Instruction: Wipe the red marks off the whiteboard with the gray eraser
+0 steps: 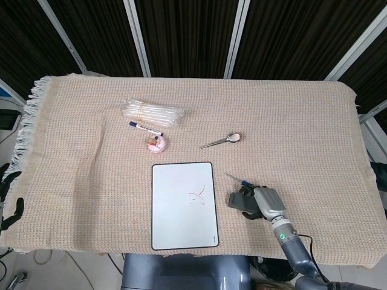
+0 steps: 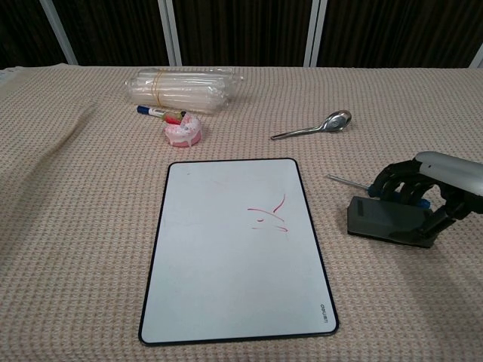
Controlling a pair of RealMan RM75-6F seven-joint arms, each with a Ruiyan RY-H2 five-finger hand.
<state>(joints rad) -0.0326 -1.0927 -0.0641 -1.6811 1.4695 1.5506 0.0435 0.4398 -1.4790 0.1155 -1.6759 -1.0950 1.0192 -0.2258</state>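
Observation:
The whiteboard (image 1: 183,205) (image 2: 238,249) lies flat near the table's front edge, with thin red marks (image 1: 198,196) (image 2: 270,215) right of its middle. The gray eraser (image 1: 237,199) (image 2: 385,220) lies on the cloth just right of the board. My right hand (image 1: 261,204) (image 2: 423,192) covers the eraser's right end, fingers curled over its far edge and thumb against its near edge, gripping it. My left hand (image 1: 9,193) hangs off the table's far left edge with its fingers apart, holding nothing.
A blue-handled screwdriver (image 1: 233,177) (image 2: 343,179) lies just behind the eraser, partly under my right hand. Further back are a spoon (image 1: 221,141) (image 2: 313,128), a pink and white round object (image 1: 158,144) (image 2: 183,131), a marker (image 1: 145,128) (image 2: 155,112) and a clear plastic bundle (image 1: 151,112) (image 2: 181,83).

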